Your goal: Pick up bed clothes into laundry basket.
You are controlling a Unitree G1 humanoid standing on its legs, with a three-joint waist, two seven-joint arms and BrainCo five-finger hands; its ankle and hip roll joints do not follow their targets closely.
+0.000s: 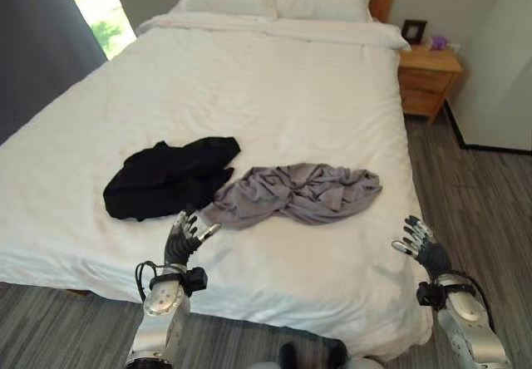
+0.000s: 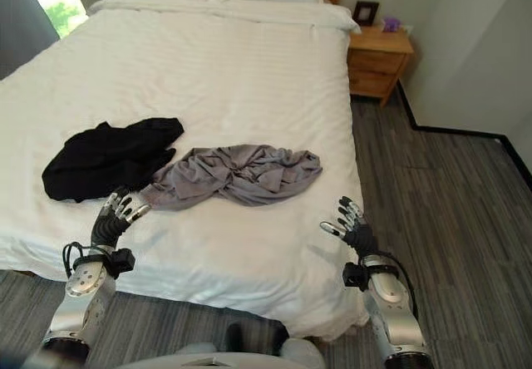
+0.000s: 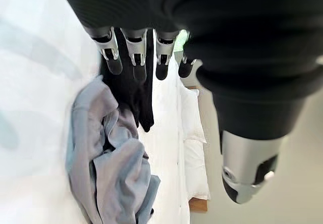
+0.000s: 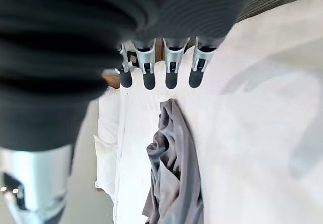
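Soft, light and floppy, so best grabbed by a thick bunched fold: grey cloth [image 1: 295, 193] at 1 o'clock from open, empty left hand [image 1: 184, 238], black cloth [image 1: 169, 177] at 11; right hand [image 1: 420, 240] open, empty too.

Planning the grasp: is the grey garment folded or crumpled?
Crumpled. The grey garment lies twisted and bunched on the bed, touching the black garment.

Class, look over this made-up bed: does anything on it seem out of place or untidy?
Yes. Two crumpled garments lie on the otherwise smooth white bed: a black garment and a grey garment, overlapping near the front edge. The left hand is open just in front of them; the right hand is open near the bed's corner.
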